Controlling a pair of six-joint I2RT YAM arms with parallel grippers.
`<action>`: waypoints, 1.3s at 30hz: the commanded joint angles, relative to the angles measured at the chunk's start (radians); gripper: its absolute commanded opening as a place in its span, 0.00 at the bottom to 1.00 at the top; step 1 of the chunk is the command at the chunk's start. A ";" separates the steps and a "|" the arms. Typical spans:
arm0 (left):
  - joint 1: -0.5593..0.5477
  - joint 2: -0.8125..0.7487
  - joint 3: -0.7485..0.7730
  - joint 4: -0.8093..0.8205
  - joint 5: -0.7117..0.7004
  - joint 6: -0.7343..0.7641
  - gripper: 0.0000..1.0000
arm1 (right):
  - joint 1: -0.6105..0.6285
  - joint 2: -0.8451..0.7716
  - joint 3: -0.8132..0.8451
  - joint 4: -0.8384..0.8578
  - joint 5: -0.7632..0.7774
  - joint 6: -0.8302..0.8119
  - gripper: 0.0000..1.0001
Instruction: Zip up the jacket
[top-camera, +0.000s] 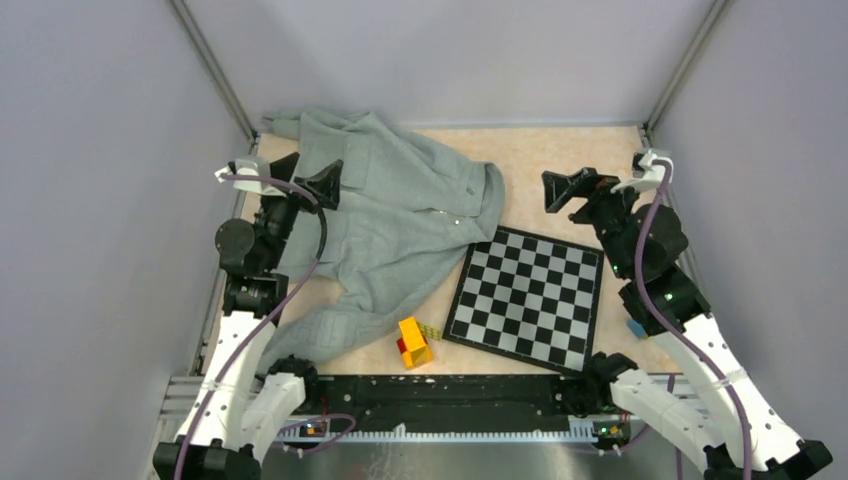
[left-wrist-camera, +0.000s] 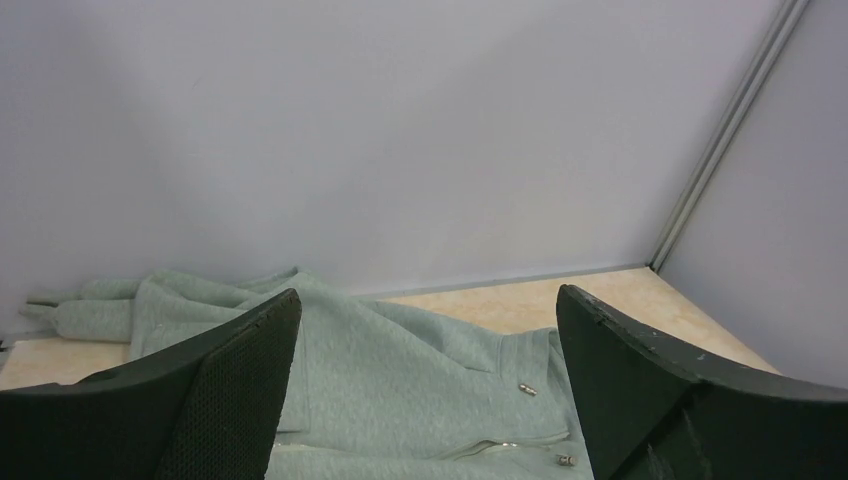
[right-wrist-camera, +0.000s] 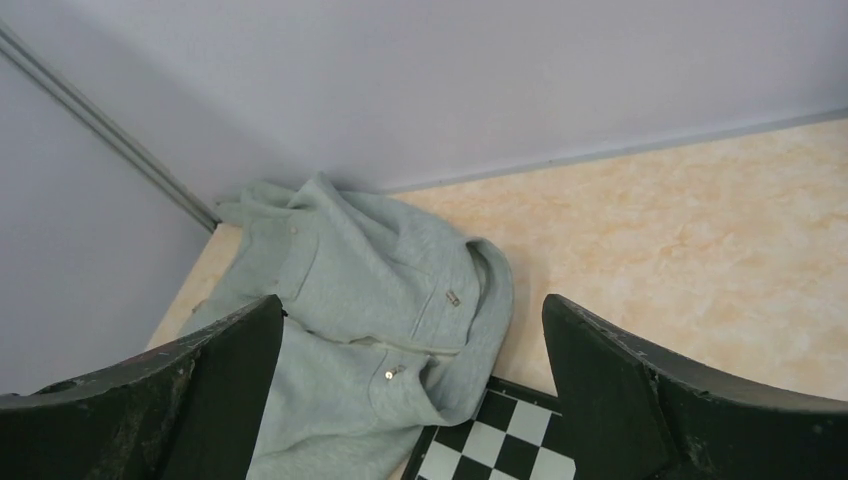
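Progress appears nil: the jacket (top-camera: 400, 220) lies rumpled on the table (top-camera: 560, 150) at 10 o'clock, one edge lapping over the chessboard's corner, and no closed run of zip can be made out. Left hand (top-camera: 318, 185) hangs spread and empty over the jacket; right hand (top-camera: 565, 190) hangs spread and empty at 2 o'clock. Remaining, as judged: locate the slider, hold the hem, draw the zip shut.
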 joint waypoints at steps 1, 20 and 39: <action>-0.018 0.019 0.004 0.061 0.001 -0.001 0.99 | -0.010 0.061 0.022 -0.002 -0.030 0.050 0.99; -0.052 0.319 0.079 -0.031 0.069 -0.066 0.99 | -0.011 0.573 0.046 0.200 -0.319 0.359 0.98; -0.062 0.547 0.276 -0.279 0.201 -0.013 0.99 | -0.018 1.127 0.328 0.071 -0.584 0.271 0.44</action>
